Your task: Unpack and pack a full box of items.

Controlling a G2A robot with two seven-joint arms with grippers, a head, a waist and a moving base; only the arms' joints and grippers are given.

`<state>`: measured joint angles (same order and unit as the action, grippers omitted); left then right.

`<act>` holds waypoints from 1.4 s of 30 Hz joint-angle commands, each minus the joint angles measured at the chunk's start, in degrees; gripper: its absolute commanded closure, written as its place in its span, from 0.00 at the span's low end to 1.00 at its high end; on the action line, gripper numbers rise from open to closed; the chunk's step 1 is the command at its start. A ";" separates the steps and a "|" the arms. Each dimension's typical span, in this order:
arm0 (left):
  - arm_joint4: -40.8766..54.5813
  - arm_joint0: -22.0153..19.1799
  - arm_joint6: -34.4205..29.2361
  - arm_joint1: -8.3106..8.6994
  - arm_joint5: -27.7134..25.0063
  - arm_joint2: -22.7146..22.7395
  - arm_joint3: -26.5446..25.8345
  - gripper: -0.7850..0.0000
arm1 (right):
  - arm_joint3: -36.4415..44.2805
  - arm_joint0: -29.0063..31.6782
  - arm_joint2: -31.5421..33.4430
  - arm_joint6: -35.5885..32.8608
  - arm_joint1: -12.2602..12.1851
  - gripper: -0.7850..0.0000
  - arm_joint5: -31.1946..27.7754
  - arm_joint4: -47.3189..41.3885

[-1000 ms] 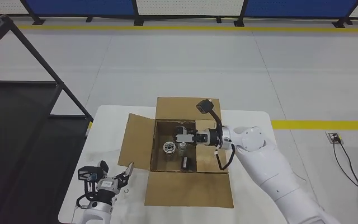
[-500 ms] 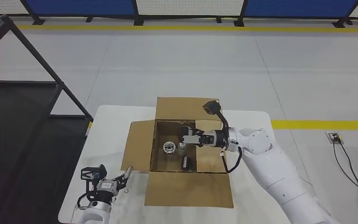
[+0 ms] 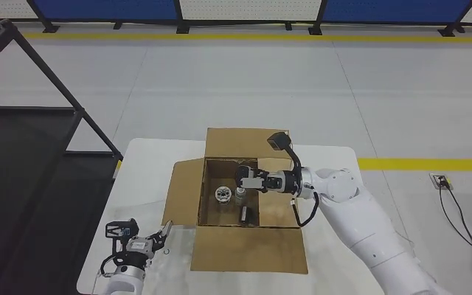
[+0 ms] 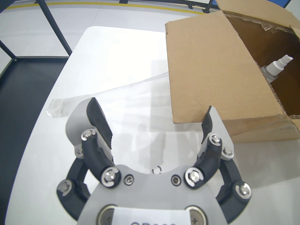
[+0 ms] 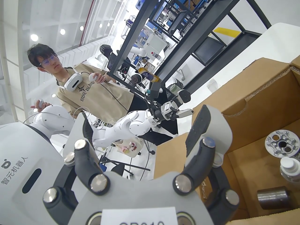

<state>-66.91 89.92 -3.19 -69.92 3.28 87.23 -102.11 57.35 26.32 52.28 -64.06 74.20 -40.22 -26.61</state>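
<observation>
Closest to me, my left gripper (image 3: 158, 240) hangs over the front left corner of the table (image 3: 147, 169). Its fingers are spread wide with nothing between them. What looks like a strip of clear film (image 4: 105, 94) lies on the table just ahead of it.

Past that sits the box (image 3: 251, 251), flaps folded out. Three things are on its floor. A dark cylinder (image 3: 245, 214) lies on its side nearest me, with its long axis running roughly away from me. Behind it are a bottle (image 3: 240, 194), white cap up, and a round metal disc (image 3: 221, 194) just to the bottle's left.

Farthest out, my right gripper (image 3: 247, 179) hangs over the far right part of the box opening. It is also open and empty, with its fingers pointing left across the box rather than down into it.

The bottle lies just on my side of those fingers and below them. I judge the right arm much the nearer for the next pick. It would have to tip its fingers downward first, while the left would have to clear the raised flap to get in.
</observation>
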 commanded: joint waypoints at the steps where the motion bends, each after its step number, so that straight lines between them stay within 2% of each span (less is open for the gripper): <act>1: -0.31 0.11 -0.02 -0.01 0.28 0.22 0.01 0.00 | -0.46 -0.16 -0.07 0.06 0.00 0.00 -0.06 0.17; 6: -0.18 0.01 0.33 -0.11 0.62 0.64 0.31 0.00 | -1.85 -0.79 -0.55 0.30 0.28 0.00 -0.30 0.64; 13: -0.72 2.38 4.19 -0.18 -0.07 1.69 -3.08 0.00 | -2.65 -1.23 -0.76 0.46 0.57 0.00 -0.46 1.03; 26: -1.62 9.41 9.31 -0.22 -3.43 3.62 -14.47 0.00 | -0.58 0.78 1.60 1.64 -0.47 0.00 -1.64 2.26; 35: -3.83 13.14 10.88 -0.10 -9.72 2.23 -21.95 0.00 | 4.12 4.61 6.26 2.70 -2.94 0.00 -2.70 4.19; 39: -4.76 12.46 9.99 -0.13 -11.71 0.00 -24.01 0.00 | 7.11 7.29 9.41 3.23 -4.58 0.00 -3.24 5.18; 42: -5.15 8.48 6.74 -0.33 -11.76 -3.35 -23.38 0.00 | 9.79 9.81 12.39 3.91 -6.17 0.00 -3.92 6.16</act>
<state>-72.20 100.11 5.01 -70.17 -8.39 85.36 -125.96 66.28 35.30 63.65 -60.39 68.54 -43.90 -20.75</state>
